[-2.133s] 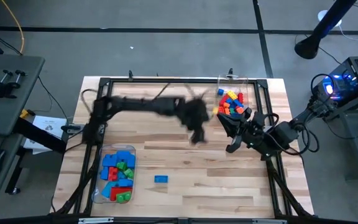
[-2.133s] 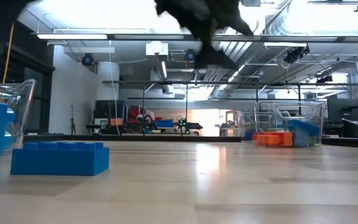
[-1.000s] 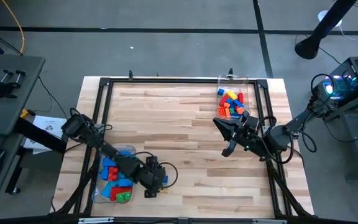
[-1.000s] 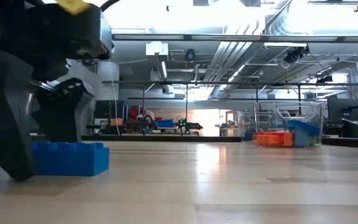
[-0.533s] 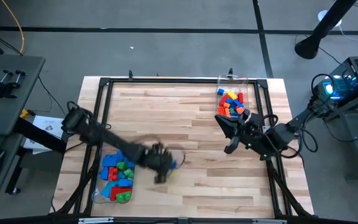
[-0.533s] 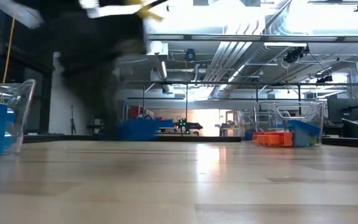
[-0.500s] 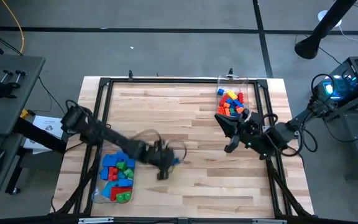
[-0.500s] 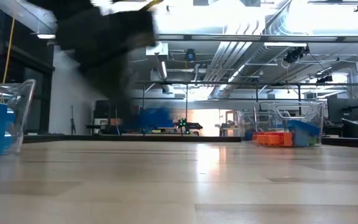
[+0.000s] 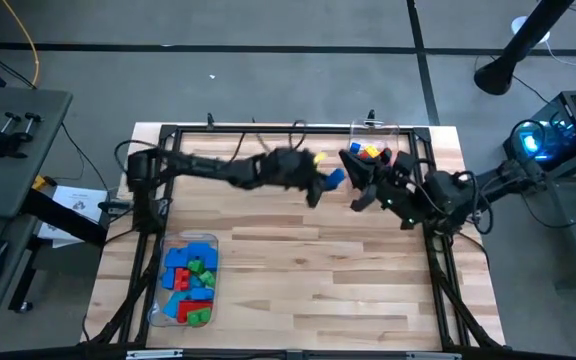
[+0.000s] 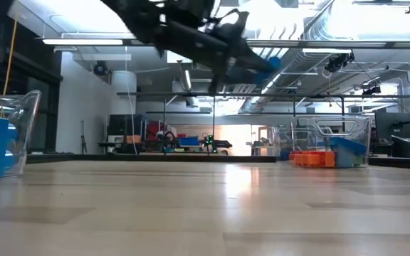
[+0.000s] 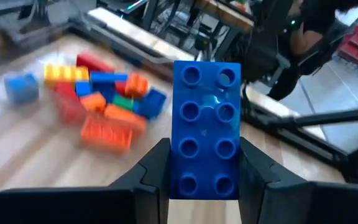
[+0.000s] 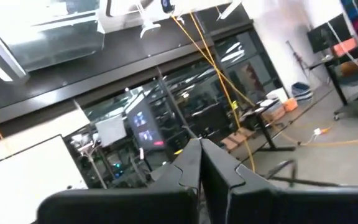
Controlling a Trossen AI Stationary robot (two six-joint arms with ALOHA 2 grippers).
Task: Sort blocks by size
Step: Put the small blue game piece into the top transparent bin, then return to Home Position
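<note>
Blue plastic is clamped in the left pincer (image 11: 204, 180): a studded blue brick (image 11: 206, 127) with two columns of four studs stands between the two dark fingers (image 11: 157, 171), gripped on its long sides. In the high view the left pincer (image 9: 320, 184) is extended over the far part of the table (image 9: 298, 270), with the blue brick (image 9: 334, 179) raised above the wood, just beside the far clear tub (image 9: 373, 150). The low view shows the same arm high above the table surface, the blue brick (image 10: 267, 62) at its tip.

Smaller blocks (image 11: 98, 99) in red, orange, yellow, blue and green lie ahead of the held brick in the left wrist view; in the high view they sit in the far clear tub as the smaller blocks (image 9: 366, 152). Larger blocks (image 9: 190, 283) in blue, red and green fill the near clear tub (image 9: 184, 245) at the table's near-left part.

The right pincer (image 9: 353, 160) is at the far right of the table, close to the far clear tub. Its fingers (image 12: 188, 165) are clenched together with nothing between them.
</note>
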